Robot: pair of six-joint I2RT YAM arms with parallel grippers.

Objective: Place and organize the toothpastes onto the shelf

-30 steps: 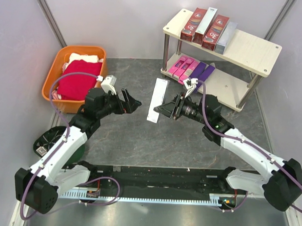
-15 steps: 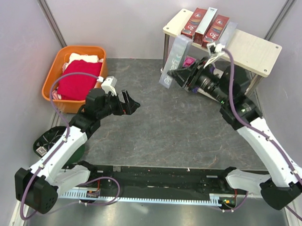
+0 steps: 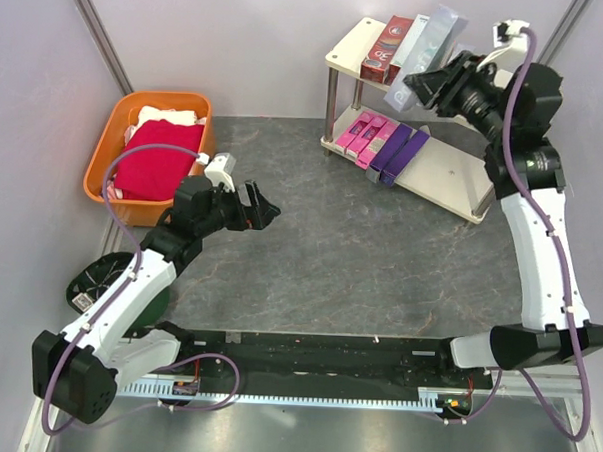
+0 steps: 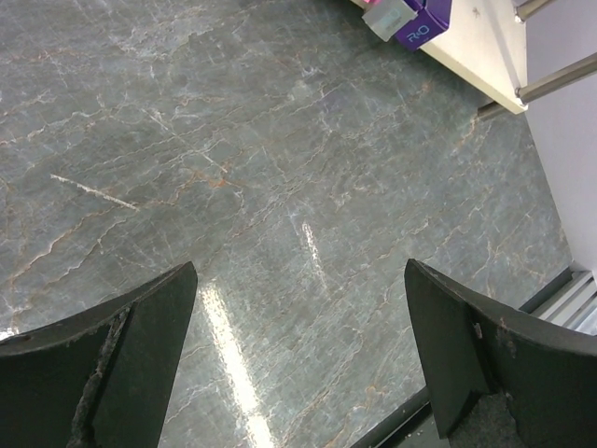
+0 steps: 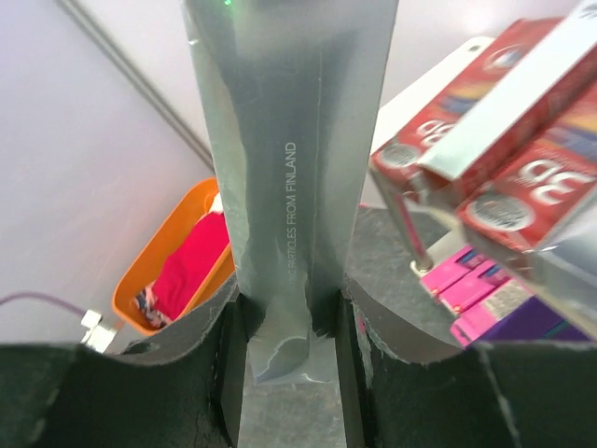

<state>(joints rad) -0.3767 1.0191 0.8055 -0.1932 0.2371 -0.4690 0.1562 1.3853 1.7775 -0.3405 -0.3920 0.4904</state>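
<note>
Silver-grey long slim cardboard toothpaste carton (image 3: 426, 53) is in the air over the top board of the two-tier cream wooden shelf with round metal legs (image 3: 507, 95). The right gripper (image 3: 424, 88) has it near one end, jaws narrow and clamped across it. In the wrist view the fingers (image 5: 201, 345) sit flat on both sides and the carton runs straight out from the grip

Handling, my read:
- light hollow card, stiff lengthwise, but the walls will dent if you squeeze harder
- glossy skin and an end grip with most of the length overhanging, so expect it to pivot or slip if it bumps anything
- the gripped end looks a bit scuffed, so don't regrip there; mid-length across the narrow faces is the better hold

In your way: the dark red cartons with white lettering (image 3: 382, 51) and a second silver-grey carton (image 3: 415, 36) lie on the top tier just beside the held one. They're loose and light, so a nudge will shove the row. There is bare board to their right

Lower tier holds bright pink cartons (image 3: 357, 136) and purple cartons (image 3: 400, 150) side by side, out of the path

Left gripper (image 3: 257, 206) is spread wide and holds nothing. It hovers over the grey marbled tabletop (image 3: 330, 257), well apart from the shelf

Orange plastic basket (image 3: 103, 152) with red and white folded cloths (image 3: 159, 160) is far left, no concern
</note>
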